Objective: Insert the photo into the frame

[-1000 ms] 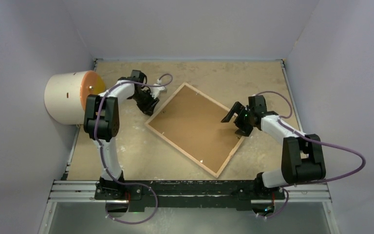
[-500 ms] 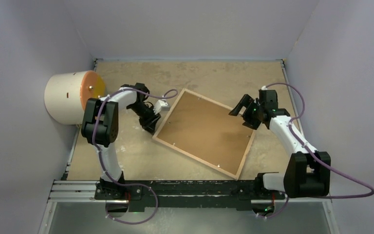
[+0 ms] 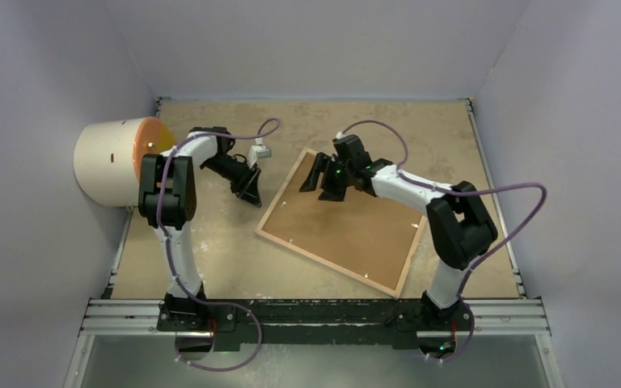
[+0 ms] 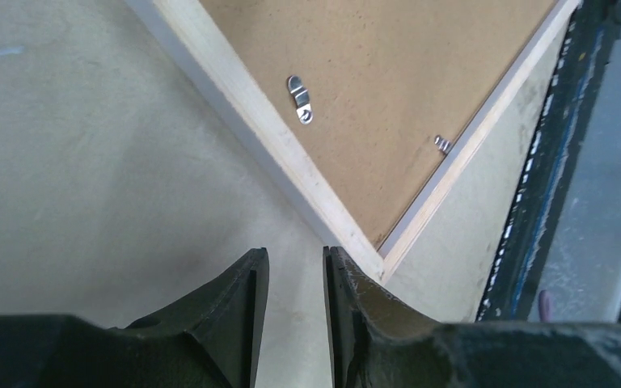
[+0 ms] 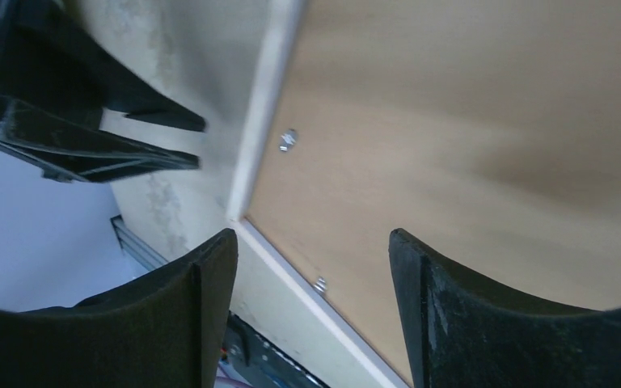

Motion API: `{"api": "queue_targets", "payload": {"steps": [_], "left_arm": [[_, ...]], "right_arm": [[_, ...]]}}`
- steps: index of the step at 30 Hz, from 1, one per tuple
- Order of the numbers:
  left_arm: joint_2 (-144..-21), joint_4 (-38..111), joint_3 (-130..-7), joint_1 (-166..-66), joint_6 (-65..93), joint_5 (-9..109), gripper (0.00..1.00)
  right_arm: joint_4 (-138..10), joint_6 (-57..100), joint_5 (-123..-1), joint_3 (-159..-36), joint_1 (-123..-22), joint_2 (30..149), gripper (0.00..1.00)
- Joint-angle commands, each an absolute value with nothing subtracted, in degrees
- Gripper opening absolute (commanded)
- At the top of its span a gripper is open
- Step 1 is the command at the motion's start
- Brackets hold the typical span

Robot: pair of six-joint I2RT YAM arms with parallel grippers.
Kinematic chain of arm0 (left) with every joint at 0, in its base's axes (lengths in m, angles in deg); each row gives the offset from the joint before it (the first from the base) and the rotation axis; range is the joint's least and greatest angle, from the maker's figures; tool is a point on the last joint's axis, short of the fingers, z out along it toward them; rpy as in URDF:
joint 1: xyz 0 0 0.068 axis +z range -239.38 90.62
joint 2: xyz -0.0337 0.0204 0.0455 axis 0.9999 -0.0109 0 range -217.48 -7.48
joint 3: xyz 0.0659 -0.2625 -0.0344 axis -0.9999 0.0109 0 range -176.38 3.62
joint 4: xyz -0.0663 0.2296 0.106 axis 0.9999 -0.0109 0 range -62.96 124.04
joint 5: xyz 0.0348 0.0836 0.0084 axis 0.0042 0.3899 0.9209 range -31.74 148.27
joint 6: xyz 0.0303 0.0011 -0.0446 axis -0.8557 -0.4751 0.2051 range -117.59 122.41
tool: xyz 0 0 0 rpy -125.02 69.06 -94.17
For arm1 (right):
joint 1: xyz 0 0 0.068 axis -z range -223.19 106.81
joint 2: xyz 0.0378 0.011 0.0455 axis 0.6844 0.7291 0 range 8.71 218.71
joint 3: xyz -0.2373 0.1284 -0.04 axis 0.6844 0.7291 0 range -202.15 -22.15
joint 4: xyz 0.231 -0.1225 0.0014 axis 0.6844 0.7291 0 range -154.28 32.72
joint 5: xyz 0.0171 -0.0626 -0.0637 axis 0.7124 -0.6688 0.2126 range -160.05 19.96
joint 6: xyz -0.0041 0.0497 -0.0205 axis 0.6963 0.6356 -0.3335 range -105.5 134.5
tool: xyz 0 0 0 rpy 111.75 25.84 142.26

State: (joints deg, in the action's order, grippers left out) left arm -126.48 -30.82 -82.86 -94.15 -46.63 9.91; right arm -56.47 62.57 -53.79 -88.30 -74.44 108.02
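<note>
Right claw (image 3: 323,184) hangs spread and empty over the far-left end of the backing board (image 3: 356,222). Left claw (image 4: 295,252), nearly pressed together with nothing between, waits just beside the left corner of the frame (image 4: 251,121). Likely step — freeing the board: nudge each clip (image 4: 300,99) sideways gently, bracing the frame against sliding. It lies back-up mid-bench (image 3: 210,259), long axis slanting far-left to near-right. No photo is in view.
</note>
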Motion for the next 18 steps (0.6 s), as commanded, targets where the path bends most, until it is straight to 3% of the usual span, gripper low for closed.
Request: {"api": "queue_targets", "payload": {"steps": [1, 9, 18], "left_arm": [[-129.82, -31.08, -83.33, -95.09, -45.35, 2.68, 0.33], [-131.40, -30.69, -81.02, -95.18, -46.91, 1.66, 0.28], [-130.78, -28.57, -78.94, -95.18, -46.06, 2.87, 0.25]], "right_arm": [[-62.22, 68.68, -52.31, -93.74, -78.94, 113.42, 0.68], [-66.60, 72.35, -52.02, -97.65, -82.43, 122.25, 0.54], [-68.28, 74.28, -50.21, -100.58, -82.83, 127.28, 0.47]]}}
